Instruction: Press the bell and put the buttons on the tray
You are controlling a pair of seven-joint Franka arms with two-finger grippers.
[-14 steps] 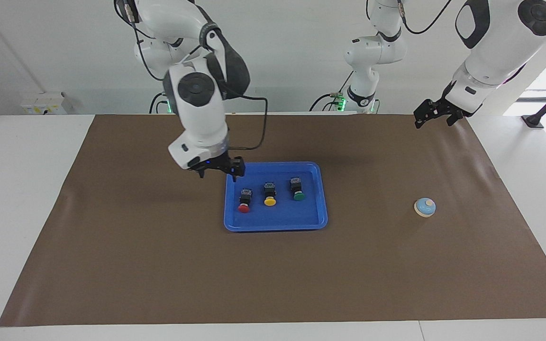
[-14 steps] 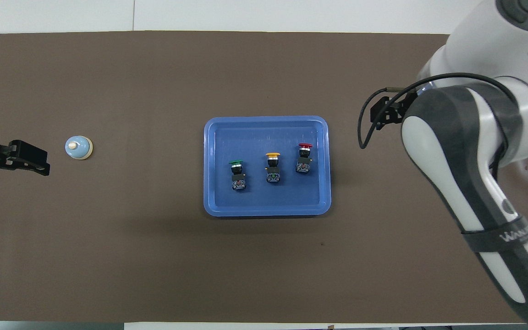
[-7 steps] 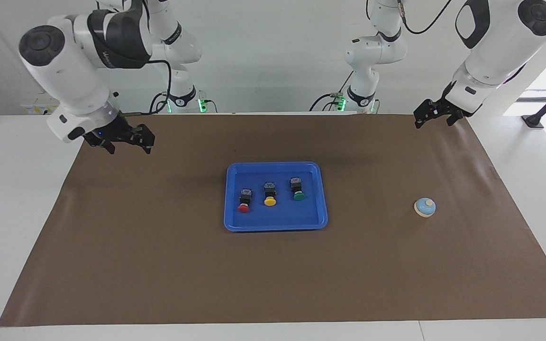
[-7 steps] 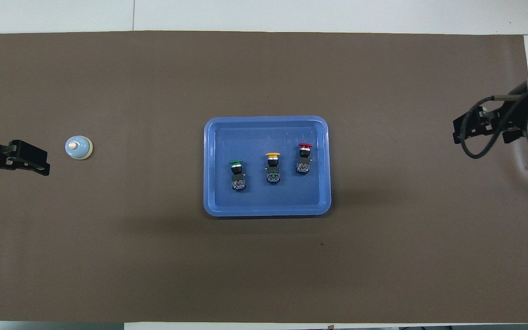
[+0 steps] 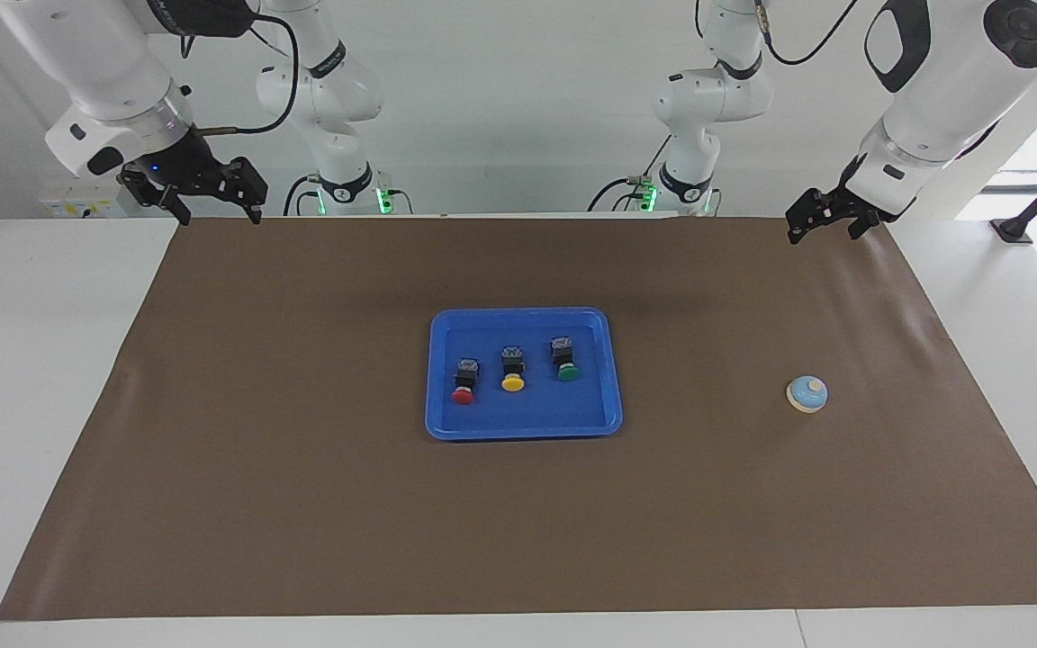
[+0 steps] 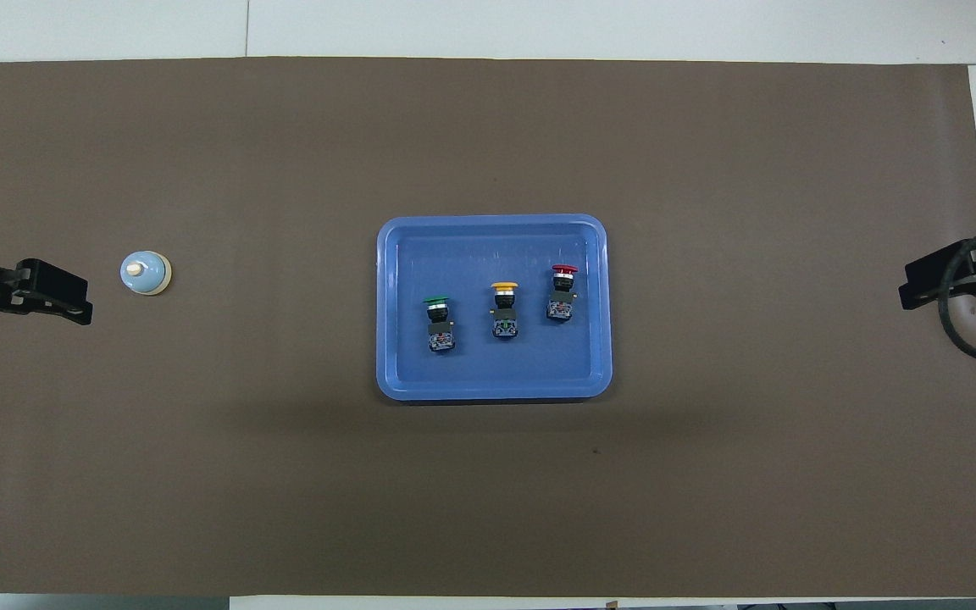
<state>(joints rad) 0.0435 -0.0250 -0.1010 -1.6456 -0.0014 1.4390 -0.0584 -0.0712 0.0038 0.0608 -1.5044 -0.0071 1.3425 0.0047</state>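
The blue tray (image 5: pixel 526 313) lies mid-table and also shows in the overhead view (image 6: pixel 492 220). In it lie three buttons in a row: red (image 5: pixel 464 392), yellow (image 5: pixel 512 382) and green (image 5: pixel 569 372); overhead they show as green, yellow (image 6: pixel 504 305) and red. The light-blue bell (image 5: pixel 807 393) (image 6: pixel 146 274) stands on the mat toward the left arm's end. My left gripper (image 5: pixel 821 236) (image 6: pixel 86 307) is open and empty, raised over the mat's edge at that end. My right gripper (image 5: pixel 220 216) (image 6: pixel 905 290) is open and empty, raised over the mat's edge at the right arm's end.
A brown mat (image 5: pixel 302 504) covers most of the white table (image 5: pixel 32 378). Two other robot bases stand at the robots' edge of the table.
My right arm has swung away from beside the tray, up and out to the right arm's end of the table. The left arm, bell and buttons have not moved.
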